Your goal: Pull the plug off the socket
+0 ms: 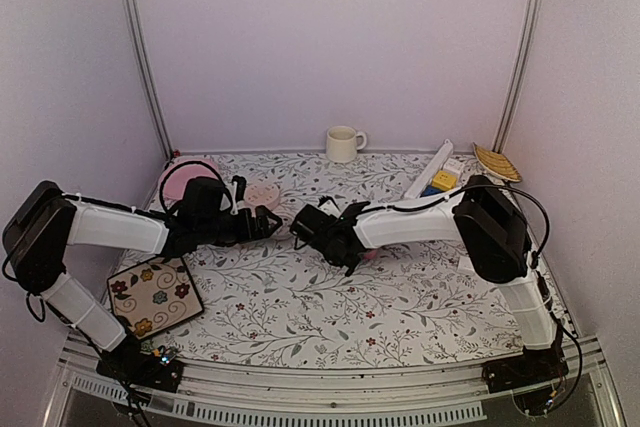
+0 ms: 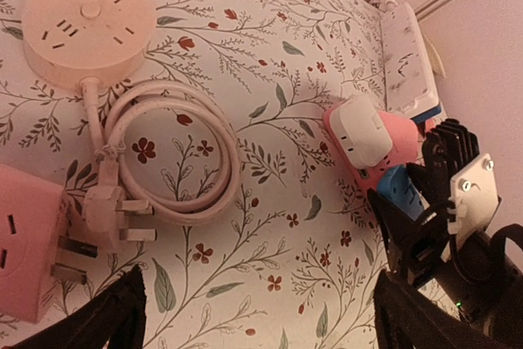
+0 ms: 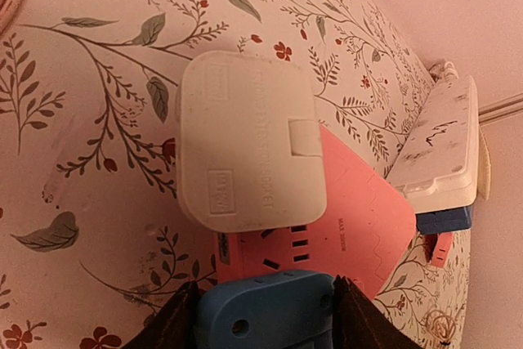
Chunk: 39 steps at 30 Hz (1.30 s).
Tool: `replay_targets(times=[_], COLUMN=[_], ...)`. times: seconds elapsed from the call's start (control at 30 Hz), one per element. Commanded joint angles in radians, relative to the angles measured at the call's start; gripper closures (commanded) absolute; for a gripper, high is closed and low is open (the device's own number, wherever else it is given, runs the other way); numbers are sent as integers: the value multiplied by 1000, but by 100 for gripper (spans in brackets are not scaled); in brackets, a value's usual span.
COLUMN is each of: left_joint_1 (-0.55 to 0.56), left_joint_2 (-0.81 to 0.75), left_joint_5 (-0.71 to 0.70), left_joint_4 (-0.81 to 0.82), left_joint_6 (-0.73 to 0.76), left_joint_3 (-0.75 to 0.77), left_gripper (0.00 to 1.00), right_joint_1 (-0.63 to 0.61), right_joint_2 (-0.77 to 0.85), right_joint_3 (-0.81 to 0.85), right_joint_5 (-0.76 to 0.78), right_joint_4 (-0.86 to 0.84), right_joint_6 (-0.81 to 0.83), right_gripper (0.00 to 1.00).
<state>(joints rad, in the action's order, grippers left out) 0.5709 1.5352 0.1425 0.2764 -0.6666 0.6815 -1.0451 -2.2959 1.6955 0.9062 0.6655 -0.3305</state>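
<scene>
Nearest us in the right wrist view: the blue plastic plug [image 3: 270,316], with the right gripper [image 3: 263,290] closing on it, a dark finger [image 3: 176,324] on each side. We see the plug seated in the flat pink socket block [image 3: 359,218], at the block's edge closest to that wrist camera. A white square adapter [image 3: 249,140] is plugged into the same block, just beside the blue plug. A long white power strip [image 3: 441,145] lies just beyond the block's far side. The left gripper [image 2: 261,324] hangs left of the block, fingers spread wide, nothing between them. Well left of the block we have a round pink socket hub [image 2: 88,26] with its coiled white cord [image 2: 227,153] and two-pin plug [image 2: 106,206]. A cream mug [image 1: 342,143] stands behind the block.
</scene>
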Motion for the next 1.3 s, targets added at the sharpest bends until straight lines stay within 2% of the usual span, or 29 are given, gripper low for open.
replay_targets(times=[0.0, 0.23, 0.67, 1.03, 1.27], left_joint_1=[-9, -12, -17, -18, -19], left_joint_2=[-19, -23, -27, -24, -23], left_joint_5=[0, -1, 0, 0, 1], left_joint_4=[25, 26, 27, 27, 27], left_joint_6=[-2, 1, 2, 2, 2], left_joint_3=[-9, -16, -23, -23, -24], left_gripper=[3, 3, 3, 3, 3], right_joint_1=[-5, -5, 70, 103, 156], right_joint_2=[67, 155, 281, 310, 333], right_joint_3=[-3, -50, -218, -248, -278], right_joint_5=[-25, -73, -238, -230, -278], right_joint_4=[6, -18, -142, -159, -187], right_joint_6=[-27, -42, -66, -56, -17], right_gripper=[50, 57, 56, 58, 60])
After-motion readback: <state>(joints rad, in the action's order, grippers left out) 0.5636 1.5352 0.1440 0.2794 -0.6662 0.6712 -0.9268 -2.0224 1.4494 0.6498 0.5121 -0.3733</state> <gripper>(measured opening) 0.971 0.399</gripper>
